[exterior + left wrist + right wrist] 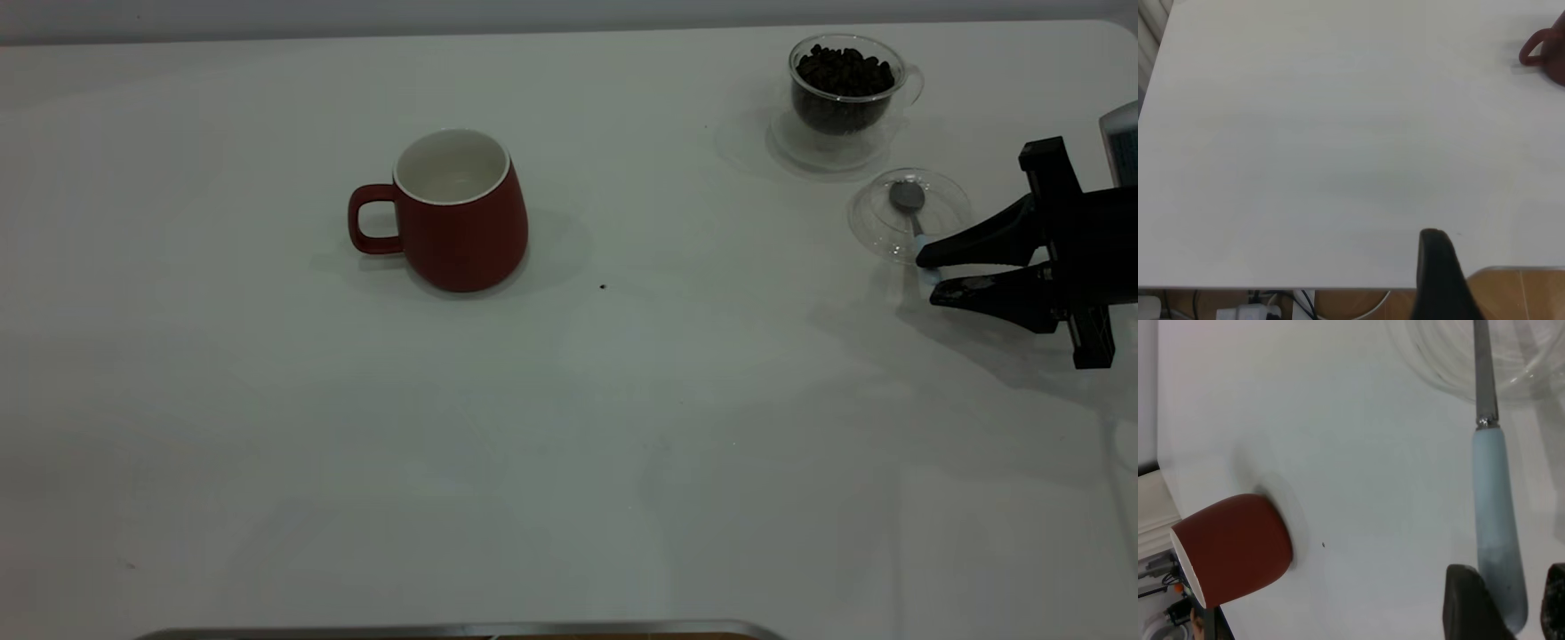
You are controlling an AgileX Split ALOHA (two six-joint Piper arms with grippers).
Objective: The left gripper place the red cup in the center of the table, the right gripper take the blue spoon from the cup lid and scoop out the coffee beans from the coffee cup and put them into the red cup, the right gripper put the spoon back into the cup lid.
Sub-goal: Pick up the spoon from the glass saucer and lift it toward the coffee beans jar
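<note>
dark red ceramic: the red cup (460, 213) stands upright on the table (569, 427), somewhat left of the tabletop's middle in the exterior view, handle toward that view's left, white inside showing and nothing visible in it. a tiny dark speck (603, 287) lies just beside it, to its right and nearer the camera.

the coffee cup (845, 89), clear glass, sits near the far right corner on its wide clear base, filled with the coffee beans (843, 71) up to about the rim. the cup lid (909, 213) lies flat on the table just in front of it, apart from the base by a narrow gap.

the blue spoon (914, 218) rests with its metal bowl inside the lid and its neck across the lid's rim; the pale handle sticks out past the rim toward the right arm.

the right gripper (926, 276) reaches in low from the right edge. its two black fingers sit one on each side of the handle's end, spread slightly wider than the handle; in the right wrist view a gap shows at the right side of the handle, so not clamped.

the left gripper (1438, 273): one black fingertip shows in the left wrist view, above the table edge, well apart from the red cup. its fingers are open.
</note>
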